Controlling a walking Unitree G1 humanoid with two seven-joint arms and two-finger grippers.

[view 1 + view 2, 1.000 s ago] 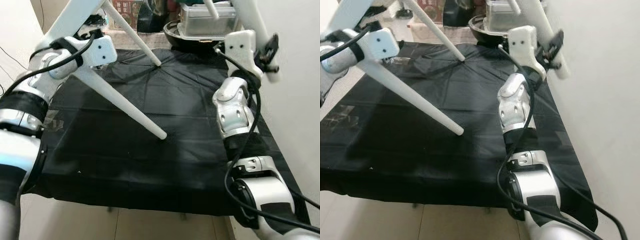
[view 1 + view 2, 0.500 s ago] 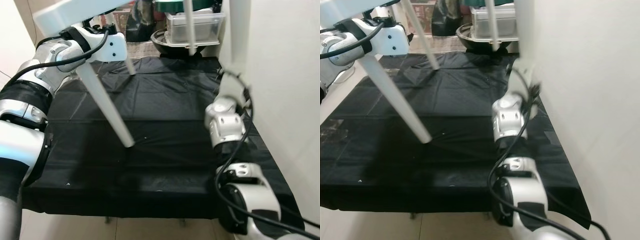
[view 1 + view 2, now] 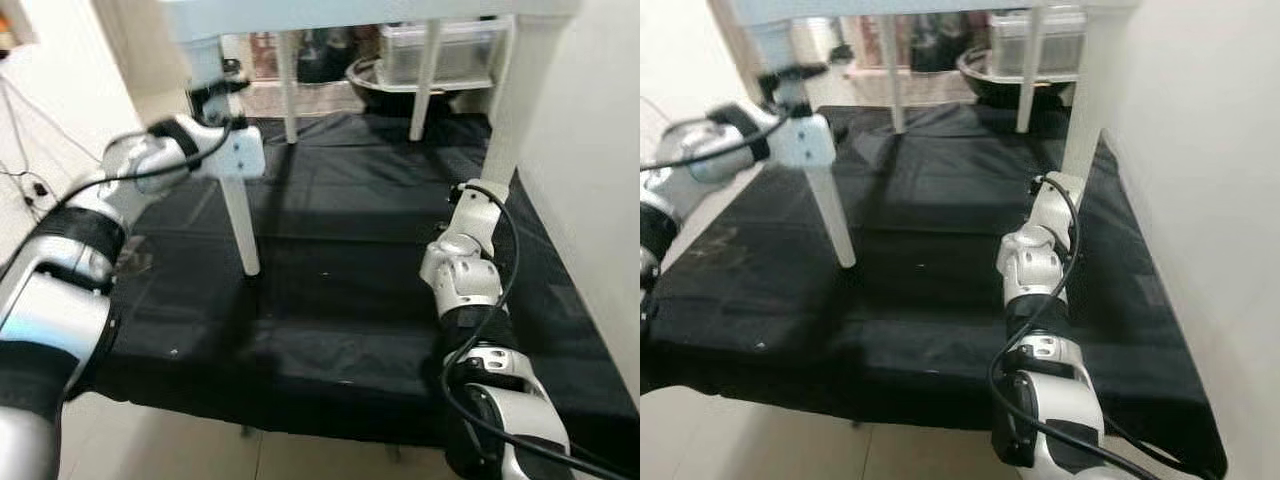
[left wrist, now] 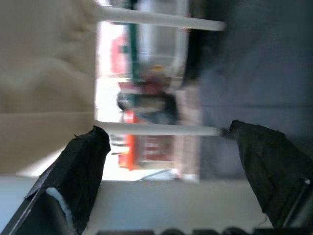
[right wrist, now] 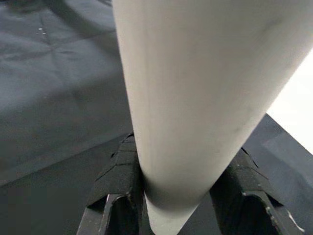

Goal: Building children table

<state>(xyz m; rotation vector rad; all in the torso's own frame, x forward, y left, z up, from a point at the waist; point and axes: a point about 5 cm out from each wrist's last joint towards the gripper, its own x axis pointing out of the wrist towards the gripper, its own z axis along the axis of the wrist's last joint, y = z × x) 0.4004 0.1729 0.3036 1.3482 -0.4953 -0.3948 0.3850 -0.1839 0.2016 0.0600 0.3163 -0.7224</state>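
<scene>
Black cloth covers the tabletop (image 3: pixel 340 300); children table (image 3: pixel 360 12) stands upright on it, legs vertical. Right gripper (image 5: pixel 178 196) is clamped on the near-right leg (image 3: pixel 510 110) low down, at 3 o'clock. Left gripper (image 4: pixel 171 161) is by the near-left leg (image 3: pixel 238 225) at 9 o'clock, fingers (image 4: pixel 80 161) apart (left wrist view adds the far legs; contact unclear).
</scene>
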